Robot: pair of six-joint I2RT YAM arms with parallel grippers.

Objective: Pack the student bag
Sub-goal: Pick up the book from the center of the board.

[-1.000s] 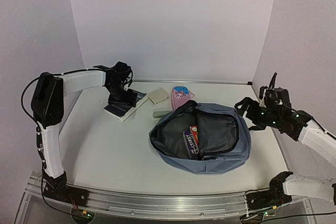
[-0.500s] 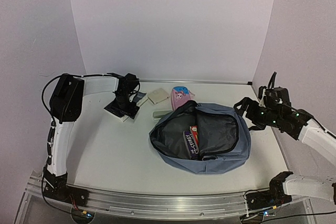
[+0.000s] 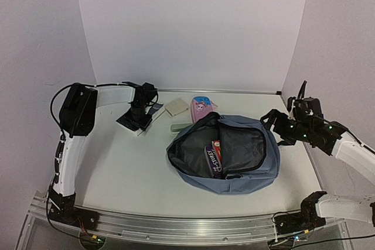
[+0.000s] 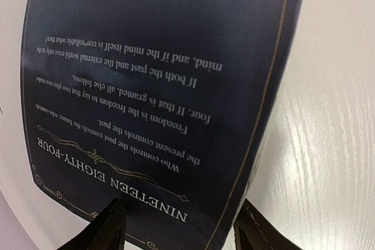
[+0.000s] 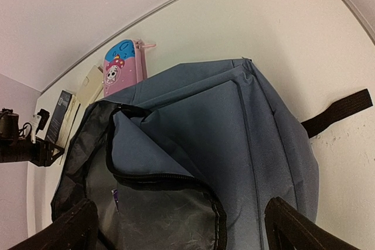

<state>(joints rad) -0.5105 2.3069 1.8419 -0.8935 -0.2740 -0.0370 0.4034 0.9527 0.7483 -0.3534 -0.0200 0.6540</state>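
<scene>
Bag: your student bag point(image 3: 225, 153) lies unzipped on the worktop point(image 3: 129, 168).
Done so far: a purple book sits inside the bag.
Left: book point(image 4: 158, 86), pink case point(image 3: 201, 107), cream pad point(image 3: 176, 107) wait behind the bag.
Left gripper point(image 4: 181, 226): straddles the book; can't tell if pinching.
Right gripper point(image 5: 179, 215): spread wide, empty, right of the bag.
Writing: book says "NINETEEN EIGHTY-FOUR".

Work surface: a white table point(image 3: 129, 168) with a faint wood-grain finish, evenly lit — no hard shadows. A plain pale back wall point(image 3: 193, 27) and two side walls point(image 3: 35, 39) enclose it on three sides. An aluminium rail point(image 3: 176, 223) runs along the near edge.
</scene>
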